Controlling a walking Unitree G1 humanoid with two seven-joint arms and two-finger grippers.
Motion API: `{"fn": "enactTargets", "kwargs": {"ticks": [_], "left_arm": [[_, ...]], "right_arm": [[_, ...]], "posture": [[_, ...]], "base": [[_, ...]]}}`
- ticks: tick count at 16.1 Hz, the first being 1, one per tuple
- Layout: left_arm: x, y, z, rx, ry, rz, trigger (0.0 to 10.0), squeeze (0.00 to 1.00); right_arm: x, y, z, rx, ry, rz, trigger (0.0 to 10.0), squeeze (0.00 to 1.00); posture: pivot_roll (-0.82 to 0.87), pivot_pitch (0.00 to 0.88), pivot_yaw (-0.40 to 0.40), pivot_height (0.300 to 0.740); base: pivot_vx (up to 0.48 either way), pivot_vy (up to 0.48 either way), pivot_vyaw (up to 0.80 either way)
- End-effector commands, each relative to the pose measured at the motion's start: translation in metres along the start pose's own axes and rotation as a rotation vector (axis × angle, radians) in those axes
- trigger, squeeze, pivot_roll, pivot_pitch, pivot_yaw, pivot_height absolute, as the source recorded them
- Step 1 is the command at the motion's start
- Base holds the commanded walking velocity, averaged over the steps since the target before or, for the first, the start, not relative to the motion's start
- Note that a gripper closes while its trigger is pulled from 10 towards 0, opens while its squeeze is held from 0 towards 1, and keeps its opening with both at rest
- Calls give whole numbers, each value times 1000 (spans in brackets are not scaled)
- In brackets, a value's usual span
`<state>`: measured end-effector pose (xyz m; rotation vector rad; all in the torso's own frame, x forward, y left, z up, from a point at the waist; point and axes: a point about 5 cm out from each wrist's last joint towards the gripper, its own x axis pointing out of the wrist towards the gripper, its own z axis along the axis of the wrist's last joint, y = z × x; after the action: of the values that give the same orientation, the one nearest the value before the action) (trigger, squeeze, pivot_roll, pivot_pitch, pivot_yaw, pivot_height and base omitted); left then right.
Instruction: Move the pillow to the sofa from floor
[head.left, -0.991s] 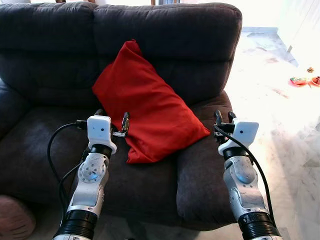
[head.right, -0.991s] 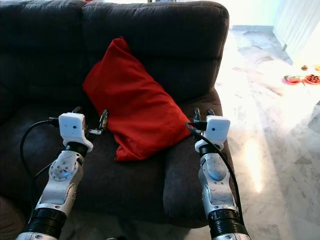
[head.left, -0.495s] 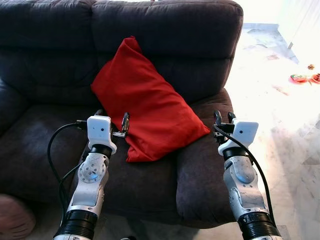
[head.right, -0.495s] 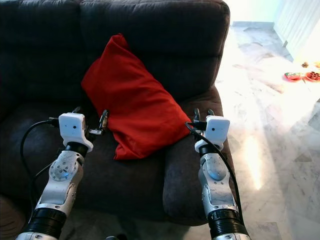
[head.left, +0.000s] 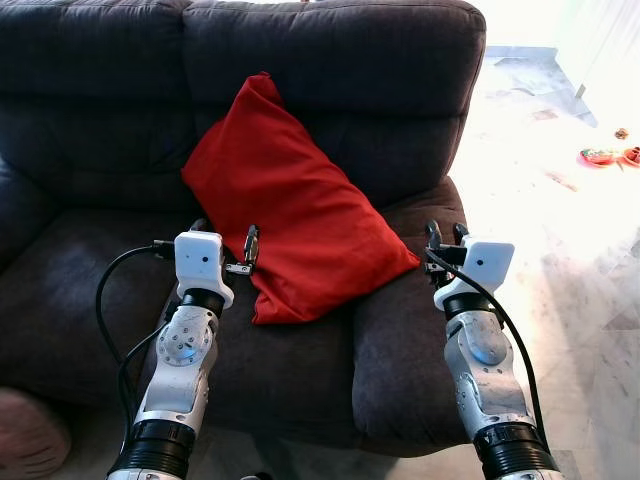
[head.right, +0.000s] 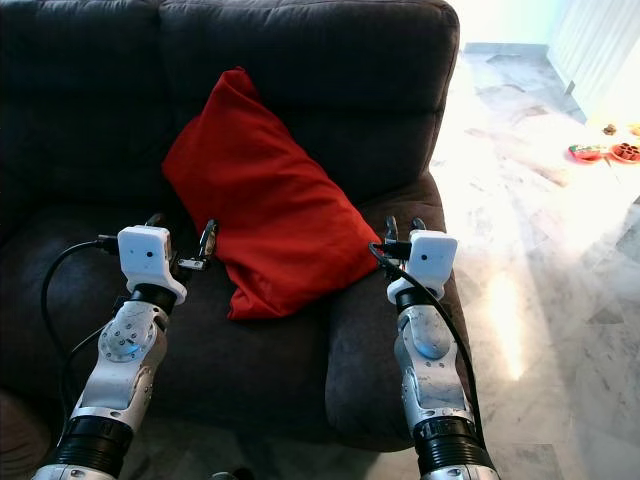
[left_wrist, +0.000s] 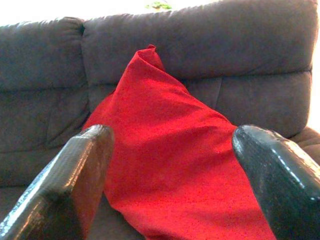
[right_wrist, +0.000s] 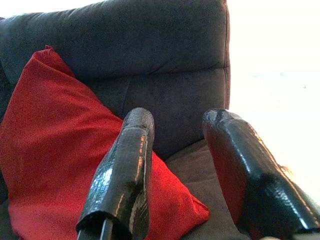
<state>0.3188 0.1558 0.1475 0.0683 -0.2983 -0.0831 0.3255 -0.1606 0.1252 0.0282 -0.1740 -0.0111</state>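
A red pillow lies on the dark grey sofa, tilted, its upper corner leaning on the backrest and its lower end on the seat cushion. My left gripper hovers over the seat just left of the pillow's lower edge, open wide and holding nothing. My right gripper is above the sofa's right arm, beside the pillow's right corner, open with a narrow gap and empty. In the left wrist view the pillow sits ahead between the two fingers. In the right wrist view the pillow lies to one side.
Bright marble floor runs along the sofa's right side, with small red and green objects lying far off on it. A brownish rounded thing sits at the lower left by the sofa's front.
The camera has shifted slightly since a second ago. The pillow and both grippers stay where they were.
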Motion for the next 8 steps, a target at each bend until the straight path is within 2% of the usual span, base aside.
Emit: {"fn": "enactTargets", "kwargs": {"ticks": [1, 6, 8], "left_arm": [[1, 1, 1, -4, 2, 0, 10000, 0], [1, 1, 0, -5, 3, 2, 10000, 0], [1, 1, 1, -4, 2, 4, 10000, 0]], "right_arm": [[0, 2, -1, -3, 5, 12, 10000, 0], [0, 0, -3, -4, 25, 3, 10000, 0], [1, 1, -2, -2, 19, 7, 10000, 0]], "posture": [[35, 113, 10, 714], [35, 122, 8, 714], [35, 123, 8, 689]], "base": [[0, 0, 0], [0, 0, 0], [0, 0, 0]]}}
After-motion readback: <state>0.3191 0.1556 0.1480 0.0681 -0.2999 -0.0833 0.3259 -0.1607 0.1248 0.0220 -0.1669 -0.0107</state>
